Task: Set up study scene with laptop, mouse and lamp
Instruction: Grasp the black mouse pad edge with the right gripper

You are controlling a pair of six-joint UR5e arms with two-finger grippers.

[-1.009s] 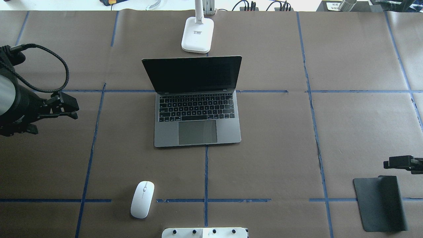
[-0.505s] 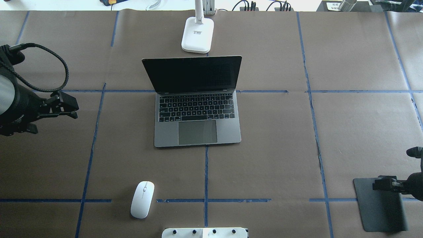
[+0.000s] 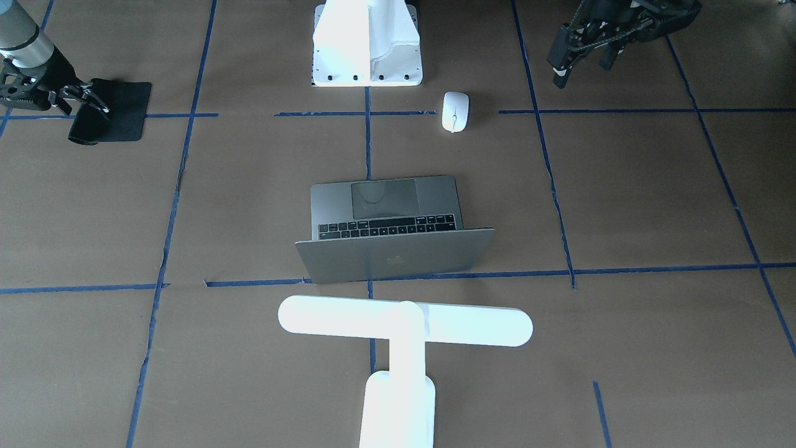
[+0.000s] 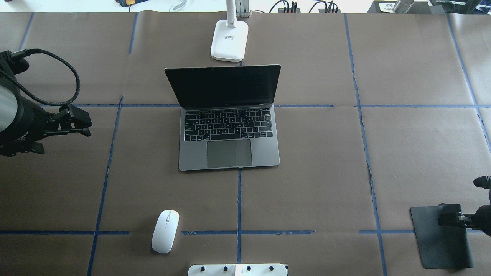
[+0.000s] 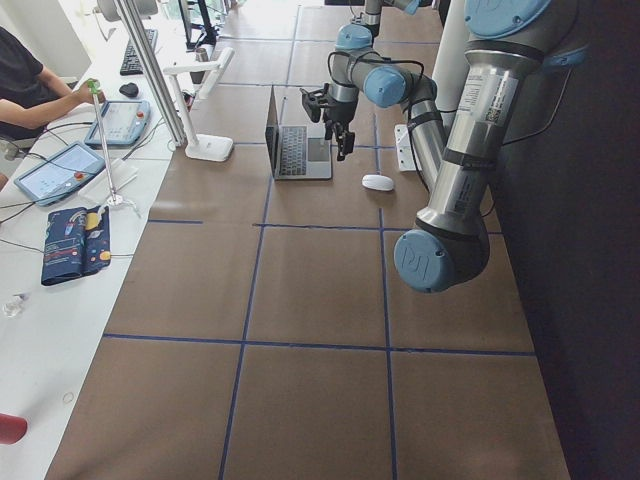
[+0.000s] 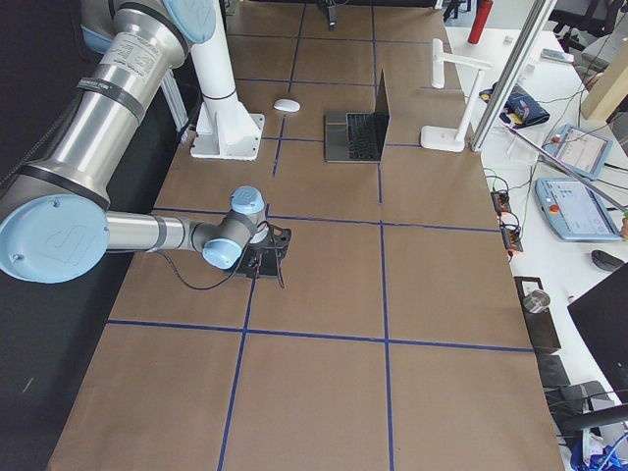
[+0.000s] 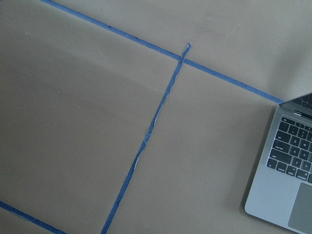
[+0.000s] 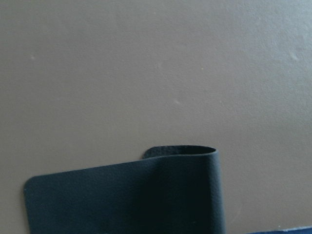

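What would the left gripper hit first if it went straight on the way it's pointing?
Likely the bare table paper, short of the laptop: the left gripper tilts downward, and its wrist view centres on paper and blue tape.

Robot lab: taped grid table (image 4: pixel 326 153), teach pendants (image 6: pixel 574 211).

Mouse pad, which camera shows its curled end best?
Right wrist-mounted: the mouse pad fills the lower frame, one end plainly rolled up. Overhead shows its outline with the right end effector above it. Front-facing shows the curl small; exterior right mostly hides it; the others miss it.
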